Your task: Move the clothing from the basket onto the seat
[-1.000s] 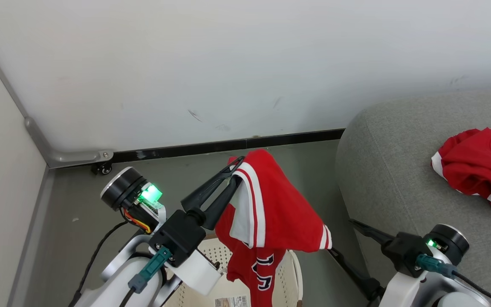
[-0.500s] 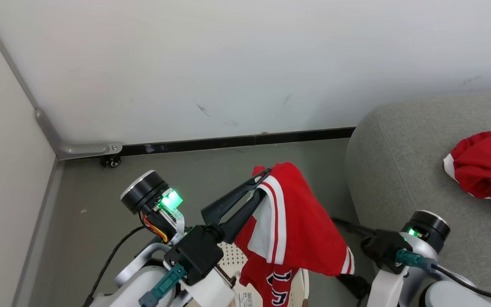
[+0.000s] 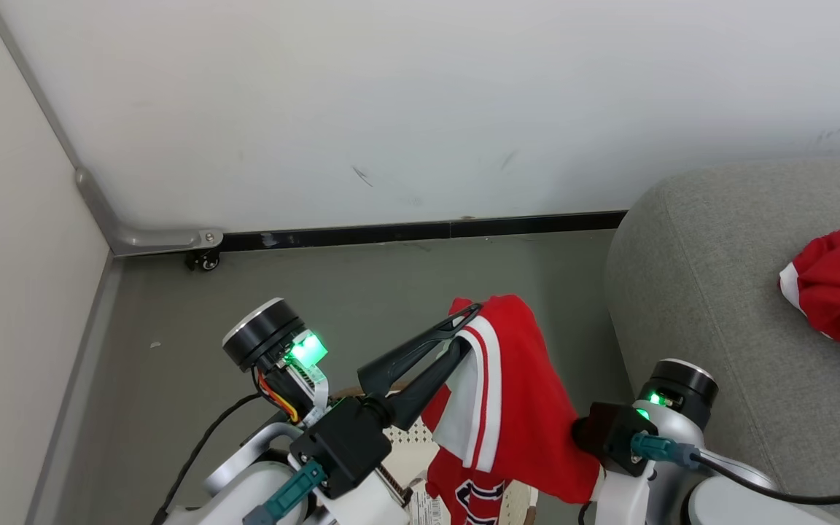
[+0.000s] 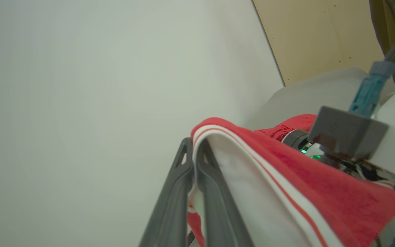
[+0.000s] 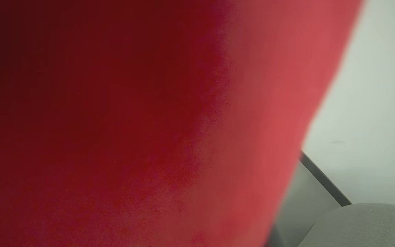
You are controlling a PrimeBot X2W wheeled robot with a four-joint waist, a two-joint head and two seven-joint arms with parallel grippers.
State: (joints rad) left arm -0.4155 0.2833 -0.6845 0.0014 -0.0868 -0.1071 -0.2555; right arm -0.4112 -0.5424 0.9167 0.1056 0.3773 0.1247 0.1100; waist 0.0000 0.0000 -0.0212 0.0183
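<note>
Left claw (image 3: 466,329) clenched on jersey (image 3: 518,394) hem, jersey hanging down (long axis roughly vertical); right claw (image 3: 599,436) behind it, can't tell.

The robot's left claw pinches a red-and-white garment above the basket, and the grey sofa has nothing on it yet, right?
No: the head view shows another red garment already lying on the grey sofa. The left gripper does pinch the red-and-white garment above the basket.
</note>
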